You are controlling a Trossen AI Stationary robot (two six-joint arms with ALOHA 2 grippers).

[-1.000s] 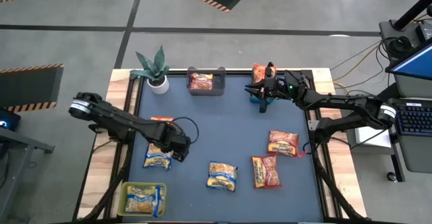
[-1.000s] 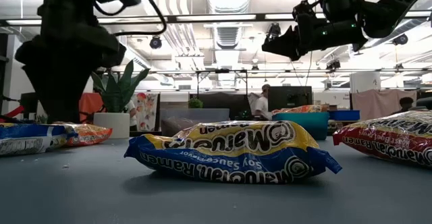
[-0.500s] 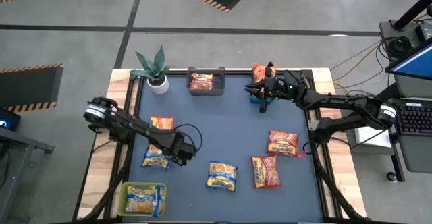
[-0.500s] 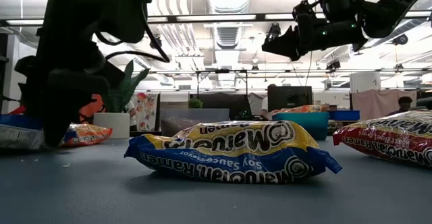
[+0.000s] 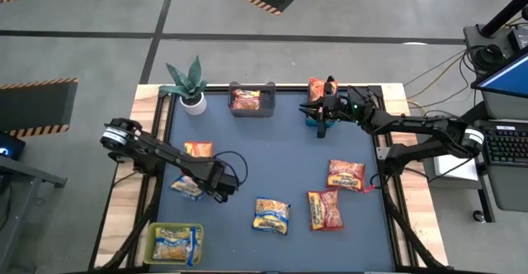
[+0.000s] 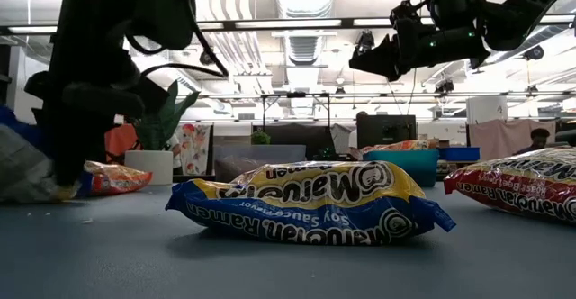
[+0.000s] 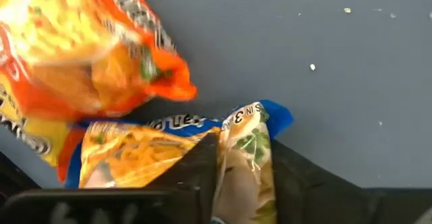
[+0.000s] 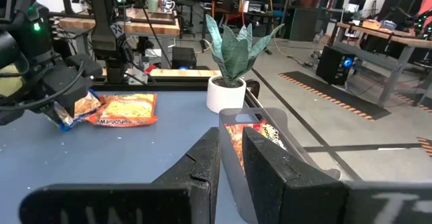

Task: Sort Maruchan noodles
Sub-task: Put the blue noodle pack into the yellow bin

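My left gripper [image 5: 212,188] points down at the table's left, shut on a yellow-and-blue Maruchan packet [image 5: 187,187] that lies beside an orange packet [image 5: 198,150]. More packets lie flat on the blue mat: a yellow-blue one [image 5: 271,214], a red-pink one [image 5: 324,210] and an orange-red one [image 5: 346,175]. My right gripper [image 5: 312,109] hovers shut and level at the far right, touching nothing, beside the teal bin [image 5: 320,89]. My left gripper pinches the yellow-blue packet's right end [image 7: 246,140] between its two fingers [image 7: 202,166], from above, pointing down. The wrapper is bunched up between them. The packet tilts: its free left end [image 6: 18,159] stands raised off the mat, its held end [image 6: 63,191] low.
A grey bin [image 5: 252,99] with an orange packet stands at the far middle. A green bin [image 5: 175,243] with yellow packets sits at the near left corner. A potted plant [image 5: 188,84] stands at the far left. Bare mat shows in the middle.
My left gripper has come down on the yellow-blue packet, shifting slightly toward the table's right, and has shut on its right end. The packet, flat on the mat before, is now bunched at that end and tipped up on its left side.
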